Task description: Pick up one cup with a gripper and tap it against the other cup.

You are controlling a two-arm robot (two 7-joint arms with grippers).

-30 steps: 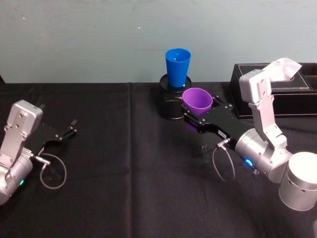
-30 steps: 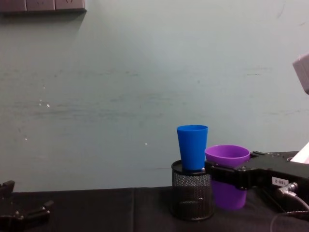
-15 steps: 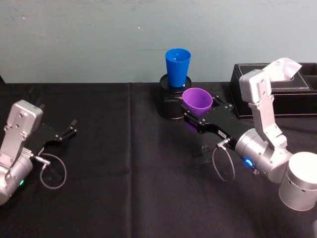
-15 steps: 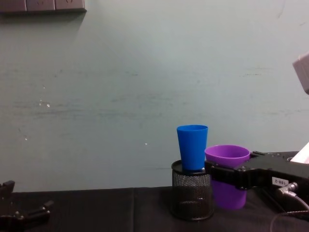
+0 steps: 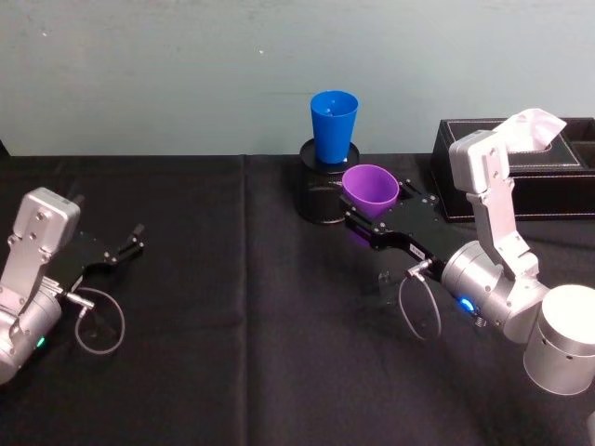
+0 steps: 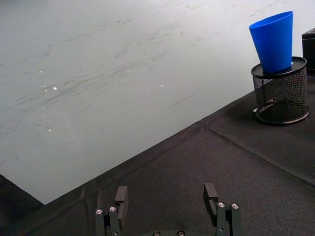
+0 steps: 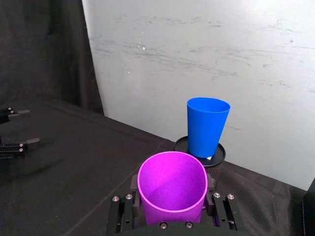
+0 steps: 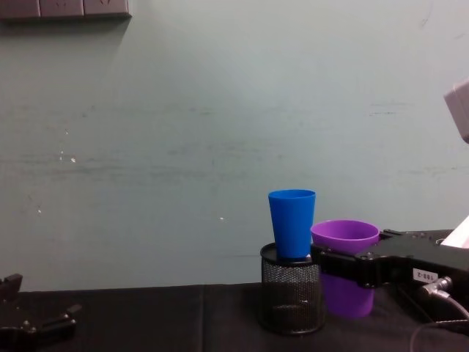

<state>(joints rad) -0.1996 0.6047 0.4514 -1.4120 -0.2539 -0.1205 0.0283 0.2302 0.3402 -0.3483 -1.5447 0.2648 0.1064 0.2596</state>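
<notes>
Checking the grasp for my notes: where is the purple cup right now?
The purple cup sits upright in the right claw, right of centre in the head view, close beside the mesh holder that carries the blue cup.

One purple cup (image 5: 370, 189), one blue cup (image 5: 334, 124), one mesh holder (image 5: 316, 197), one tissue box (image 5: 562, 183), two tools: left tool (image 5: 138, 238), right tool (image 5: 374, 206)

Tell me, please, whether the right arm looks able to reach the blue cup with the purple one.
Probably yes. The right gripper, shut on the purple cup, holds it close beside the blue cup, whose upper wall stands bare above the mesh holder; nothing lies between. The left gripper rests far off.
</notes>
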